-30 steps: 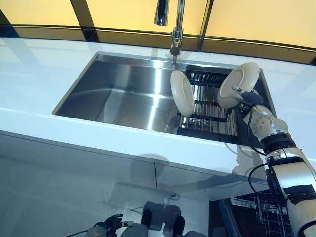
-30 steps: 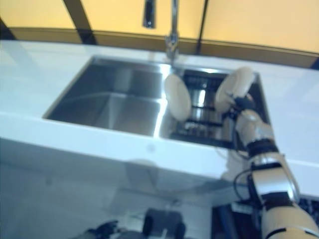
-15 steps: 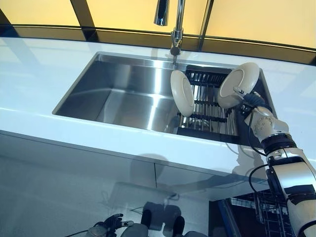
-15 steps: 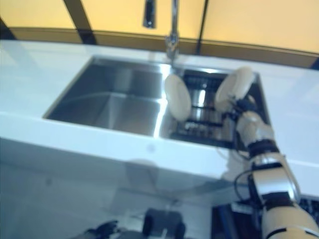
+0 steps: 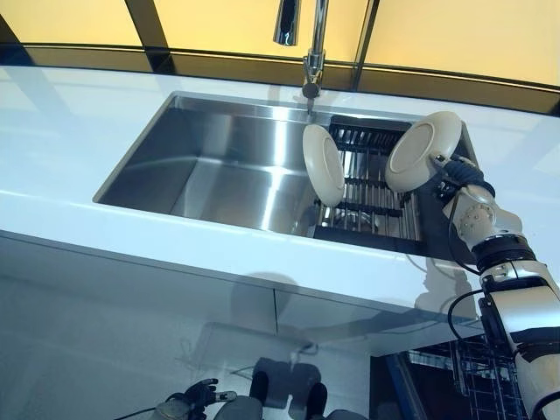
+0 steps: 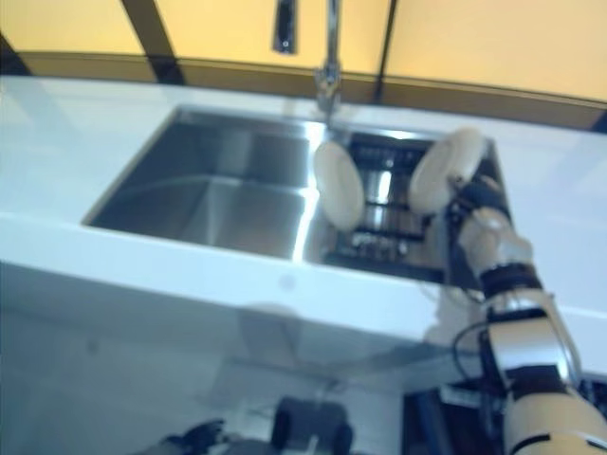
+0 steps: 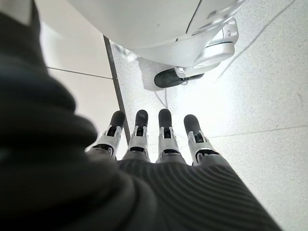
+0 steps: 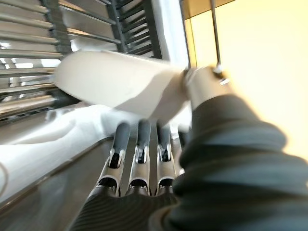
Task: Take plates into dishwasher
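Over brushed-steel sink (image 5: 219, 166), right hand (image 5: 459, 178) pinches round glossy cream plate (image 5: 423, 150).

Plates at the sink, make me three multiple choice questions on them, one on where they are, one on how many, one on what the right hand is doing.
1. Where do the plates stand?
A. in the dark rack at the sink's right end
B. flat on the white counter
C. on the floor

2. How many cream plates show?
A. one
B. two
C. four

3. What is the right hand doing?
A. hanging by the floor
B. touching the faucet
C. at the right plate, fingers under it, thumb on its rim

Key: 1 A, both stand on edge over the rack bars. 2 B, the left plate and the right one. 3 C, the right wrist view shows this; the left hand hangs open near the floor.
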Available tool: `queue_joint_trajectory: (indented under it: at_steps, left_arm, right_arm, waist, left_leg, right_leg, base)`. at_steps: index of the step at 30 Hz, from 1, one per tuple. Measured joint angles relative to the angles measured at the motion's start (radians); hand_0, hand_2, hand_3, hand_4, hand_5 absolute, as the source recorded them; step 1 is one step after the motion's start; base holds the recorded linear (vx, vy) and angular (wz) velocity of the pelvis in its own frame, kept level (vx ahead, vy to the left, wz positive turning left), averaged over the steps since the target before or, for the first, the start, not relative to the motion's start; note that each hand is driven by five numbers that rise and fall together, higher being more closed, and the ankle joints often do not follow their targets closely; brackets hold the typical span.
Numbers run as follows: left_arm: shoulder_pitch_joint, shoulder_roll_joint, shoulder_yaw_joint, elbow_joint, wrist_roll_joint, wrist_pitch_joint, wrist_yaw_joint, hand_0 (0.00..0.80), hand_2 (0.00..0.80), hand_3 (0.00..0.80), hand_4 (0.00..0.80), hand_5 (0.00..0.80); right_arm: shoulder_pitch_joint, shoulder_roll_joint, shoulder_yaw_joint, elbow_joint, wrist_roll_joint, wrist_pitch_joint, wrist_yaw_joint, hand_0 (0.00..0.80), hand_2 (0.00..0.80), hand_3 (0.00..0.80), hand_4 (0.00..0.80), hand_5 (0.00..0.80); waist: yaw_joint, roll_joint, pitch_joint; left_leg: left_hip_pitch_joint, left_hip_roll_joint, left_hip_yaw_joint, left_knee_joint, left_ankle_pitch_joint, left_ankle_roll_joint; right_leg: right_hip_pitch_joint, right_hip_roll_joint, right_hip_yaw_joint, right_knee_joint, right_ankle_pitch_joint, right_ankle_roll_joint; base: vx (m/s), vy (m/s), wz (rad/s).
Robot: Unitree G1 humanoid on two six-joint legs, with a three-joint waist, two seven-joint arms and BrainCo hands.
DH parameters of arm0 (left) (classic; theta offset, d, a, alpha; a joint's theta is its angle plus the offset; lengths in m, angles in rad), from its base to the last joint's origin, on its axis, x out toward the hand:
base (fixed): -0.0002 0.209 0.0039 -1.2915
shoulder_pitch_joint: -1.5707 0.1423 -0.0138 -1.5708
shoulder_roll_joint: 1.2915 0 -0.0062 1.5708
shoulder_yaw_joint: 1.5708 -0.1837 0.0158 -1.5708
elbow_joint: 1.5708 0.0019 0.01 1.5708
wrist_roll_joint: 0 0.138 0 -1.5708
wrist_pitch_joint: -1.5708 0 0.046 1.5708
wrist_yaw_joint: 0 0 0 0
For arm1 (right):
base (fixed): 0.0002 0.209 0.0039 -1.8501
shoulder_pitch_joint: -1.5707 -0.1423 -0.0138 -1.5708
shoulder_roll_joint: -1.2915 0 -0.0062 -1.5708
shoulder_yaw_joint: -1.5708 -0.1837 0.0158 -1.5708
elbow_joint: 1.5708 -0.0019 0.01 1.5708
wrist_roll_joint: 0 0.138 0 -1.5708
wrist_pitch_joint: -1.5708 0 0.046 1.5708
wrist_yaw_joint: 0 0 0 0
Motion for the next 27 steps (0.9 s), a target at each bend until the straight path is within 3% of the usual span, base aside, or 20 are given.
queue_joint_trajectory:
  at_steps: [5,9,12,15,27]
  left_arm:
    - [-0.002,0.0,0.0,0.0,-0.001,0.0,0.0,0.0,0.0,0.0,0.0,0.0]
    - [-0.005,0.002,0.0,0.0,-0.001,0.001,0.0,0.0,0.0,0.0,0.0,0.0]
    - [-0.007,0.002,-0.001,0.0,-0.002,0.002,0.0,0.0,0.0,0.0,0.0,0.0]
    - [-0.007,0.002,-0.002,0.0,-0.002,0.004,0.0,0.0,0.0,0.0,0.0,0.0]
    - [-0.01,0.008,-0.001,-0.001,-0.002,0.004,0.001,0.0,0.0,0.0,0.0,0.0]
  right_arm:
    - [-0.003,0.001,-0.009,0.0,0.006,0.0,0.001,0.624,0.624,0.624,0.624,0.624]
    - [-0.003,0.0,-0.013,0.001,0.006,-0.007,0.0,0.737,0.737,0.737,0.737,0.737]
    - [-0.003,-0.001,-0.013,0.001,0.006,-0.014,0.0,0.725,0.725,0.725,0.725,0.725]
    - [-0.003,-0.002,-0.013,0.001,0.006,-0.017,0.0,0.8,0.8,0.8,0.8,0.8]
    - [-0.011,-0.003,-0.013,0.001,0.005,-0.024,0.004,0.8,0.8,0.8,0.8,0.8]
  waist:
    - [0.003,-0.003,0.002]
    - [0.004,-0.004,0.004]
    - [0.005,-0.004,0.004]
    - [0.005,-0.004,0.004]
    - [0.005,-0.015,0.012]
  left_leg:
    - [-0.001,0.0,-0.001,0.0,0.0,0.0]
    - [-0.002,0.0,-0.001,-0.001,0.0,0.0]
    - [-0.002,0.0,-0.001,-0.001,0.0,0.0]
    - [-0.002,0.0,-0.001,0.0,0.0,0.0]
    - [-0.002,0.0,-0.001,-0.001,0.0,0.0]
  right_leg:
    - [0.0,0.0,-0.001,0.0,0.0,0.0]
    - [-0.001,0.0,-0.001,0.0,0.0,0.0]
    - [-0.001,0.0,-0.001,0.0,0.0,0.0]
    - [-0.002,0.0,-0.001,0.0,0.0,0.0]
    - [-0.002,-0.001,-0.001,0.0,0.0,0.0]
  base:
    - [0.0,0.0,0.0]
    - [0.0,0.0,0.0]
    - [0.0,0.0,0.0]
    - [0.0,0.0,0.0]
    - [0.0,0.0,0.0]
